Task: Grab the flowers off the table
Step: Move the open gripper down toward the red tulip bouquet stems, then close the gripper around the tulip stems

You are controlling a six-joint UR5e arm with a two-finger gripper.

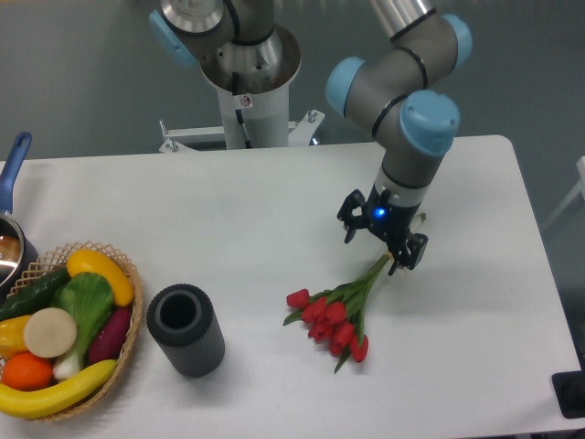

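The flowers (pixel 333 318), a bunch of red tulip buds with green leaves and long thin stems, lie on the white table (pixel 256 210) right of centre, stems pointing up and right. My gripper (pixel 378 247) hangs open directly over the upper part of the stems, one finger (pixel 348 225) on the left and the other on the right. The stem tips behind the gripper are partly hidden. Nothing is held between the fingers.
A dark grey ribbed cylinder (pixel 186 329) stands upright left of the flowers. A wicker basket (pixel 135 315) of fruit and vegetables sits at the front left. A pot with a blue handle (pixel 13 165) shows at the left edge. The robot base (pixel 247 82) is behind the table.
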